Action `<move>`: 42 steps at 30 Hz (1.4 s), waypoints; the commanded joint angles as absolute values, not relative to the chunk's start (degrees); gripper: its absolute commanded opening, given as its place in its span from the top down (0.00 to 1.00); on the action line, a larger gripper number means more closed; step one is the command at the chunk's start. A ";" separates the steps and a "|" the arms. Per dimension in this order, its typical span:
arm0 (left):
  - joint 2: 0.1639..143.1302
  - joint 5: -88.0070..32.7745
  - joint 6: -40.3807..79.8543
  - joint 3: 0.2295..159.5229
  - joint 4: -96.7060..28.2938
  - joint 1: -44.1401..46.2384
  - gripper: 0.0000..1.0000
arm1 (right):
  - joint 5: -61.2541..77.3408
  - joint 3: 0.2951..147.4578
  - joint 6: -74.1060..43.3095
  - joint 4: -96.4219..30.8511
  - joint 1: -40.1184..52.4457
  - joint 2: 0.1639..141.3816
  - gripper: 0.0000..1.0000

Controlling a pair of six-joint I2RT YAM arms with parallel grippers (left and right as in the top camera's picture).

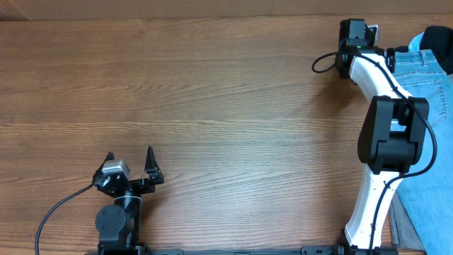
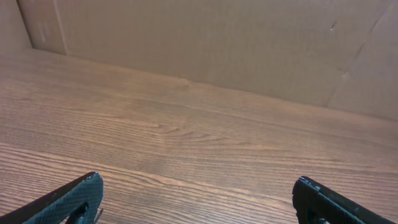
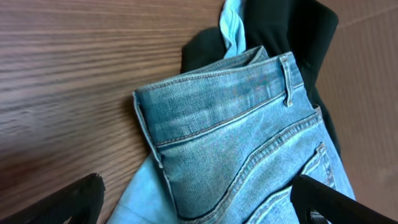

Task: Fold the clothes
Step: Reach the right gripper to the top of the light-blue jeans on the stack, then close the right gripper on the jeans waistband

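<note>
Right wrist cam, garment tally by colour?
Light-blue denim jeans: 1
Black garment: 1
Pale blue garment: 1 (shows above and below the jeans, likely one piece)
Total: 3

open table [image 1: 212, 92] left and centre, jeans [image 1: 439, 88] pile along right edge

text: none readable | labels: none | small marks possibly unresolved
</note>
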State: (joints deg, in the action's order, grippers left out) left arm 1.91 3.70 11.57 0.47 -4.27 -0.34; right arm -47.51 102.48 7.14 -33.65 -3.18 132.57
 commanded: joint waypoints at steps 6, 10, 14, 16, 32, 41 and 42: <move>1.76 4.25 10.28 0.30 -4.05 0.03 0.00 | -49.89 103.90 7.99 -31.44 -5.23 134.30 0.00; 1.76 4.25 10.28 0.30 -4.05 0.03 0.00 | -48.80 103.90 7.99 -31.16 -5.56 135.37 0.00; 1.76 4.25 10.28 0.30 -4.08 0.03 0.00 | -48.80 103.90 7.99 -30.20 -5.56 136.59 0.00; 1.76 4.25 10.28 0.30 -4.05 0.03 0.00 | -48.34 103.90 7.99 -29.78 -5.56 136.79 0.00; 1.76 4.25 10.28 0.30 -4.05 0.03 0.00 | -46.24 103.83 7.97 -27.68 -6.44 137.82 0.03; 1.76 4.25 10.28 0.30 -4.05 0.03 0.00 | -46.17 103.83 7.99 -27.73 -9.08 138.06 0.06; 1.76 4.25 10.28 0.30 -4.05 0.03 0.00 | -46.15 103.83 7.99 -27.73 -9.17 138.12 0.07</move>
State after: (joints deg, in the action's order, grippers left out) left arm 1.91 3.70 11.57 0.47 -4.27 -0.34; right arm -46.26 102.54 7.99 -28.01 -8.47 137.34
